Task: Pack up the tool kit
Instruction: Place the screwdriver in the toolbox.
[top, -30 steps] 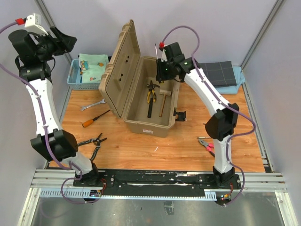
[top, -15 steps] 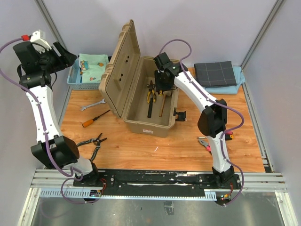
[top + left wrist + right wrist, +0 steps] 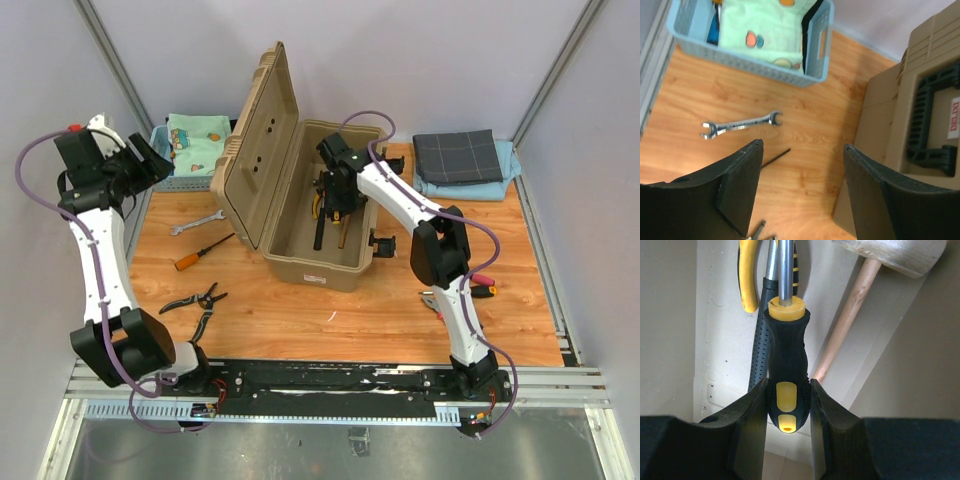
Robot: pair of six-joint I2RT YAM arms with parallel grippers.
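right end effector (image 3: pixel 788 390): grasps screwdriver (image 3: pixel 787 360) in toolbox (image 3: pixel 300 258), frame center, by hammer (image 3: pixel 850 325) and pliers (image 3: pixel 746 282) | left end effector (image 3: pixel 802 146): released, upper left, over desk (image 3: pixel 810 112) near wrench (image 3: pixel 740 124)

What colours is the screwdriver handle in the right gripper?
The screwdriver handle is black and yellow; the right wrist view shows it best.

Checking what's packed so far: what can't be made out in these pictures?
- Right wrist: the screwdriver shaft and pliers run off the top edge; tips unseen.
- Top view: the right arm covers tools inside the toolbox.
- Left wrist: a left jaw hides the rest of a thin dark rod.
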